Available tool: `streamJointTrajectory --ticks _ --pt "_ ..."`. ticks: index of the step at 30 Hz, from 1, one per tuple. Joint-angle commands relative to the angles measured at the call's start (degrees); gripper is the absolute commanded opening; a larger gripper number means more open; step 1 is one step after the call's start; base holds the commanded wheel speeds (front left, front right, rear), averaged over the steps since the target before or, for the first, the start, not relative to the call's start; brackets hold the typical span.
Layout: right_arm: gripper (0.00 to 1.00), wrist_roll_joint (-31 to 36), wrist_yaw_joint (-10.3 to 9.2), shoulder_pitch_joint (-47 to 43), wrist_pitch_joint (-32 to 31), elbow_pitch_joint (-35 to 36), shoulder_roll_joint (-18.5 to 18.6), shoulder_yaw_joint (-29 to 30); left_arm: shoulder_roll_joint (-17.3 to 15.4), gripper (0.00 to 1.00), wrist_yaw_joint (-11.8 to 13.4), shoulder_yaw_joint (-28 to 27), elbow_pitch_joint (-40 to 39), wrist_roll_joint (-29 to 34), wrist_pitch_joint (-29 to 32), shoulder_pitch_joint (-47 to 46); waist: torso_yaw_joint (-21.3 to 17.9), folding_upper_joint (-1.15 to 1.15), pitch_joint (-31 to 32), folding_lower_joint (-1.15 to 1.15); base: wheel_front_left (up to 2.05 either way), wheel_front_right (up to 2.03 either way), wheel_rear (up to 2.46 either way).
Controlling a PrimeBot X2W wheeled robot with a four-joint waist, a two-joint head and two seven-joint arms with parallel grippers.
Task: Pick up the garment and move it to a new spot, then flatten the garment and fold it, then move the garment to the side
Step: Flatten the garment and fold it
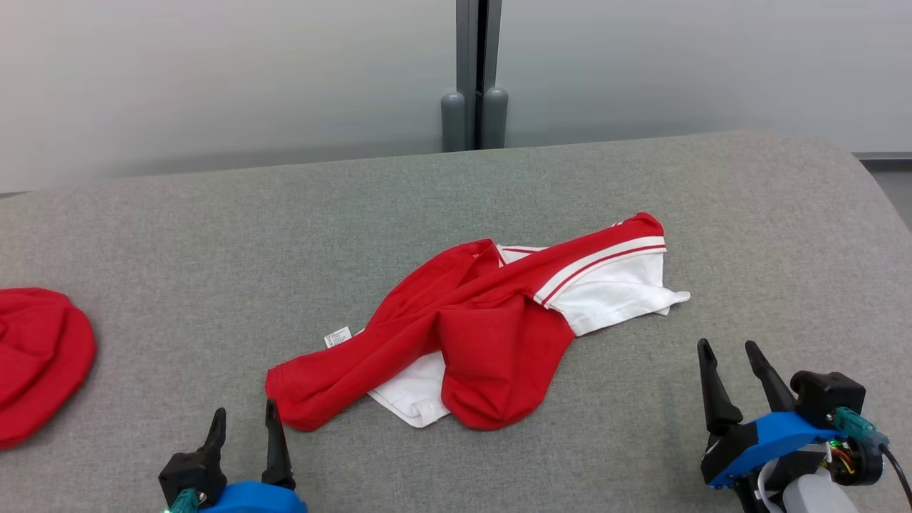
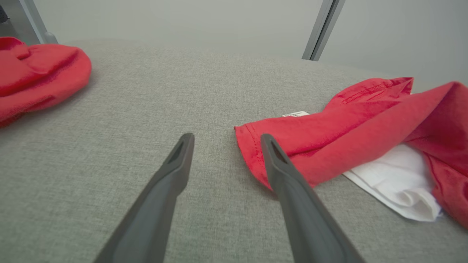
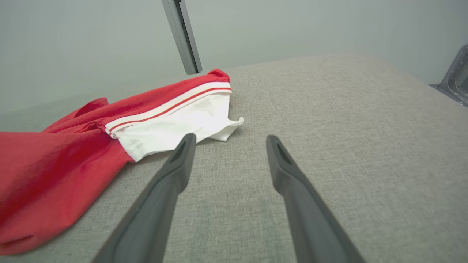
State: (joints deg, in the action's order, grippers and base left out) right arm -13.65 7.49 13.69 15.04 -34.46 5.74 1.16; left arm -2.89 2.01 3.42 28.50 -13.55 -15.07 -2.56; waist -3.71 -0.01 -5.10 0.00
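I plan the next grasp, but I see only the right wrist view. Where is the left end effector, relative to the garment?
Observer: The left end effector is open, right beside the garment's near left red corner.
Operator: Does anything else lie nearby?
Observer: Yes, a second red cloth lies far to the left, apart from the garment.
Operator: Is some label visible?
Observer: A small white tag sticks out at the garment's left part.

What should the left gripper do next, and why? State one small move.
Probably shift the left gripper slightly toward the red hem corner and close on it: the red-and-white shirt lies twisted, not flat, and that corner sits right beside its open jaws.
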Motion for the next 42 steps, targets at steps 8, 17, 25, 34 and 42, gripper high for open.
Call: streamJointTrajectory --ticks 8,17,25,34,42 --pt "1.00 0.6 0.01 2.1 0.2 -0.4 0.7 0.1 0.0 1.00 0.6 2.6 -0.3 -0.1 -0.2 -4.6 0.4 0.01 -2.3 0.00 0.00 0.00 0.00" --pt "1.00 1.5 0.01 8.1 0.2 -3.3 2.8 0.5 0.0 1.00 0.6 5.8 -1.4 0.0 -0.2 -9.1 2.6 0.01 -6.7 0.00 0.00 0.00 0.00" --pt "1.00 3.5 0.01 14.0 0.2 -9.0 5.1 3.9 0.0 1.00 1.9 10.3 -3.5 -1.6 -0.2 -11.1 6.7 0.01 -11.0 0.00 0.00 0.00 0.00" --pt "1.00 3.2 0.01 13.7 0.2 -11.3 4.4 6.5 0.0 1.00 3.0 11.3 -4.8 -2.1 -0.2 -10.5 8.4 0.01 -12.4 0.00 0.00 0.00 0.00" --pt "0.77 2.2 0.01 12.3 0.1 -10.8 3.7 7.0 0.0 1.00 3.1 11.2 -6.1 -1.6 -0.2 -10.3 8.2 0.01 -13.1 0.00 0.00 0.00 0.00"
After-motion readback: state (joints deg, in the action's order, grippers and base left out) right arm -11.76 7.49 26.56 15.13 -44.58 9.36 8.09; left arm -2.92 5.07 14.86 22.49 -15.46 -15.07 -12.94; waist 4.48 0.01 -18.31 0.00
